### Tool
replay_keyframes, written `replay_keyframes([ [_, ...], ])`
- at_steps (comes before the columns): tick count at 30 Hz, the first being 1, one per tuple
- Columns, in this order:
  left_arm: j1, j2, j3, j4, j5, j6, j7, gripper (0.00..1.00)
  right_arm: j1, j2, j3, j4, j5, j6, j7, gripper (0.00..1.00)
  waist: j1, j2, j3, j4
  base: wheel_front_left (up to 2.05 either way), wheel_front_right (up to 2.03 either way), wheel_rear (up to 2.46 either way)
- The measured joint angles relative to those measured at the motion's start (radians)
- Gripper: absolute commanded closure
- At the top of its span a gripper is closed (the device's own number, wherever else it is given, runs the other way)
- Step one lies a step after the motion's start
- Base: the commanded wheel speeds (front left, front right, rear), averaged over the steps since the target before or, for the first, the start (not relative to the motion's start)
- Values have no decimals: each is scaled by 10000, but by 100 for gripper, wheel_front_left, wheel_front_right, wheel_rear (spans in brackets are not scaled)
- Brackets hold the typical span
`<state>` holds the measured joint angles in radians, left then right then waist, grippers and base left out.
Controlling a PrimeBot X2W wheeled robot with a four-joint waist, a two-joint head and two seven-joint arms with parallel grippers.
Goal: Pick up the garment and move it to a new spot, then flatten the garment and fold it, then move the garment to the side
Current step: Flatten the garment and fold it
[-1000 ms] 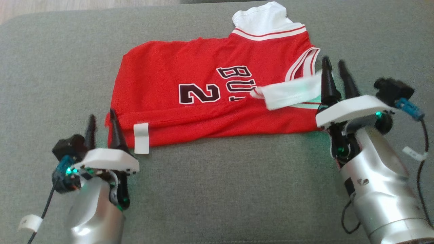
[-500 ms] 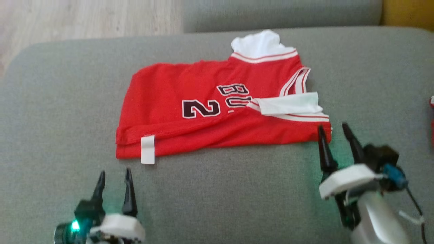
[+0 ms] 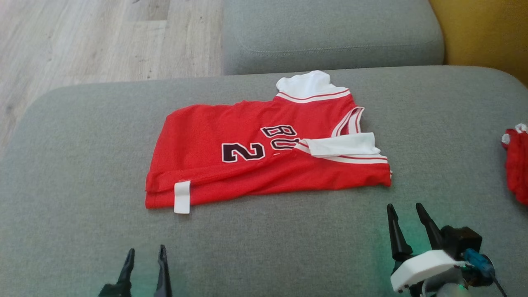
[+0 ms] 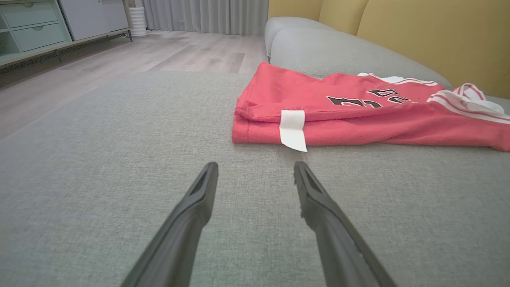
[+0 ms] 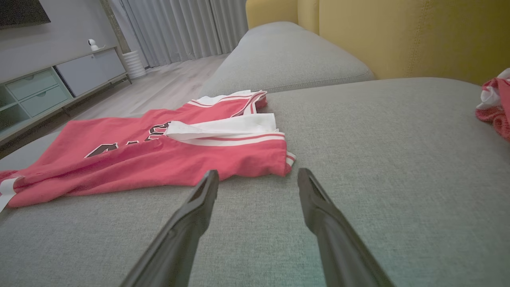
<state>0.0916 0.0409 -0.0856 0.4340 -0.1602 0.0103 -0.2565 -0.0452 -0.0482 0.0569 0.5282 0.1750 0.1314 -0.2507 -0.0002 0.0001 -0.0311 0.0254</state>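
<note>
Lying folded on the grey cushion [image 3: 82, 165]: red jersey [image 3: 231, 136], white tag [image 3: 182, 197] at its 7 o'clock corner. Left gripper [image 3: 147, 248] at the jersey's 7 o'clock, fingers apart, empty. Right gripper [image 3: 404, 205] at its 5 o'clock, also apart, empty. Second red garment [image 3: 515, 165] at 3 o'clock, well apart.

The left gripper [image 3: 147, 248] and the right gripper [image 3: 404, 205] each end in two long, dark, tapering fingers. The right carries a white plate [image 3: 420, 268], a black camera block [image 3: 461, 241] and a blue connector [image 3: 478, 260].
</note>
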Motion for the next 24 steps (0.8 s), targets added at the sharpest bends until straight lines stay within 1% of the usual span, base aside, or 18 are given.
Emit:
replay_keyframes([
  [6,-10,10,-132,-4,2,-2,0,0,-63,4,19,86,104,0,0,0,1,0,71,32,0,0,0],
  [11,-100,12,-228,-17,-75,-33,0,0,-742,6,-31,1093,81,0,0,0,2,0,394,130,0,0,0],
  [14,-462,19,-466,-17,-104,-119,0,0,-2036,6,-435,1705,-19,0,0,0,2,0,864,229,0,0,0],
  [18,-1075,21,-629,-15,-219,-159,0,0,-3170,6,-978,2422,-104,0,0,0,5,0,1409,358,0,0,0],
  [24,-1297,17,-788,27,-357,-194,0,0,-3652,0,-1484,3848,-512,0,0,0,5,0,1966,562,0,0,0],
])
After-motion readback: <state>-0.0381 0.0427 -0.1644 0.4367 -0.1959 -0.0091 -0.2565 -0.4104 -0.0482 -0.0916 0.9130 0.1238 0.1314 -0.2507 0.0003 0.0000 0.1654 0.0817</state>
